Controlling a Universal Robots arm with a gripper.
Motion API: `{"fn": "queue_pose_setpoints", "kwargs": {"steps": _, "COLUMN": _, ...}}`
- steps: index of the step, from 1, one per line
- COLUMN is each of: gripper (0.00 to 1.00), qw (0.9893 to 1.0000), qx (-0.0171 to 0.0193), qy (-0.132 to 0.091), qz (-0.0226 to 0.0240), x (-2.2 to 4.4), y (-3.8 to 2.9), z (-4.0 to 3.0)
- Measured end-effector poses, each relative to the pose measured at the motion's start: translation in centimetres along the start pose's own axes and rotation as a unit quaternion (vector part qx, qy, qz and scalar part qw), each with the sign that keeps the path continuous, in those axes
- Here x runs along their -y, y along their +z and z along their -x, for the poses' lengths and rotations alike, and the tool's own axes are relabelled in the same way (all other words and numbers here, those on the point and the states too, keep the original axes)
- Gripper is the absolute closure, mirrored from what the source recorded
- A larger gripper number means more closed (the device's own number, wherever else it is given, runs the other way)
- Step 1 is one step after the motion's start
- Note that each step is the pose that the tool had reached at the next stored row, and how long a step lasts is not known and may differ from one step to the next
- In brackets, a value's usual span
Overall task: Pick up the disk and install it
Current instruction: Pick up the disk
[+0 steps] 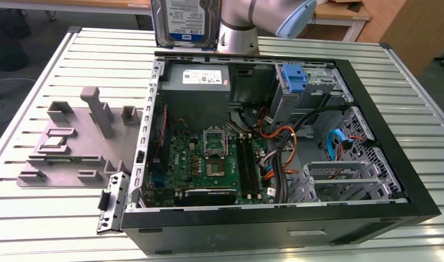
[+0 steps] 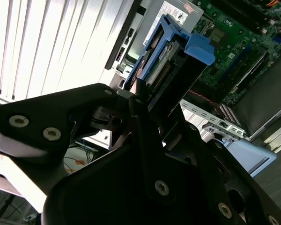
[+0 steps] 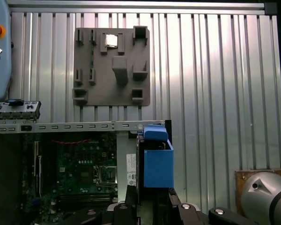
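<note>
Gripper (image 2: 147,101) is clamped on the disk (image 2: 165,58). In the second wrist view the black fingers (image 2: 139,110) press on its flat sides, and the blue carrier frame and its tab stick out past the fingertips. The first wrist view has the same grip edge-on: gripper (image 3: 151,192) closed around the blue-framed disk (image 3: 157,161), which hangs over the edge of the open PC case (image 3: 84,126) where it meets the slatted table (image 3: 215,93).

Exterior view:
- The disk (image 1: 185,22) is upright with its label face toward the camera, at roughly 11 o'clock from the centre of the PC case (image 1: 396,180).
- Its lower edge is in the air above the case's far rim, by the power supply (image 1: 196,82). That edge does not touch the table (image 1: 32,229).
- The arm (image 1: 240,27) is just beside the disk, at 12 o'clock of the case.
- The disk is not yet installed. The drive cage at 1 o'clock holds a bare blue bracket (image 1: 295,79).
- The motherboard (image 1: 207,158) lies flat on the 9 o'clock side of the case interior.
- A grey fixture plate (image 1: 76,144) lies on the table at 9 o'clock of the case, close to it but apart. A small square part (image 1: 54,143) sits in one of its pockets
</note>
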State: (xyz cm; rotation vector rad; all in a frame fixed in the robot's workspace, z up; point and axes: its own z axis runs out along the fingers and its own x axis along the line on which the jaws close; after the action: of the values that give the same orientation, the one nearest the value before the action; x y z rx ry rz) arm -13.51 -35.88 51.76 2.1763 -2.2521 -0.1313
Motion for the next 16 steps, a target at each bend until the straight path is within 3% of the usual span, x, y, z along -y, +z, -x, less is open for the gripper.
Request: {"fn": "queue_pose_setpoints", "kwargs": {"steps": 16, "gripper": 0.65, "qw": 1.0, "qx": 0.0029, "qy": 0.0, "qz": 0.0001, "x": 0.34, "y": 0.52, "z": -5.99}}
